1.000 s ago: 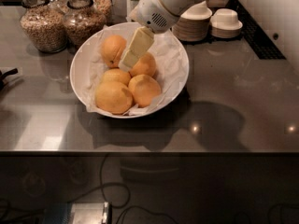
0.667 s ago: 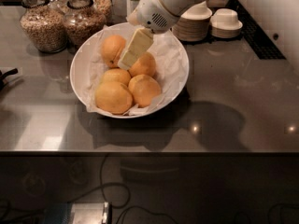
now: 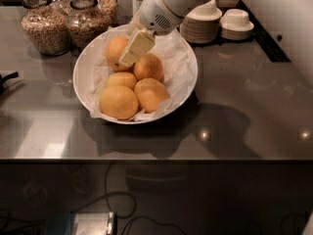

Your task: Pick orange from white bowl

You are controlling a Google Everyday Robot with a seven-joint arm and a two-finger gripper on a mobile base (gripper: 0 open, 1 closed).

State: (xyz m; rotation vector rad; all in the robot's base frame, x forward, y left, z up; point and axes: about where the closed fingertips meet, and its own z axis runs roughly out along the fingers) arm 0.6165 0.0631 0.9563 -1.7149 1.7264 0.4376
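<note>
Gripper low over white bowl, tip beside back orange, likely lined up to grab it; open or closed, cannot tell

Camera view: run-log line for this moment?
gripper over white bowl | tip beside back-left orange | five oranges in bowl | none lifted

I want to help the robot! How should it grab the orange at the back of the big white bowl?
Probably from above, across the round matte orange's wide middle: its top is bare, while another orange crowds its front and the paper-lined white bowl's wall rises behind. The cream gripper hangs over its right edge.
</note>
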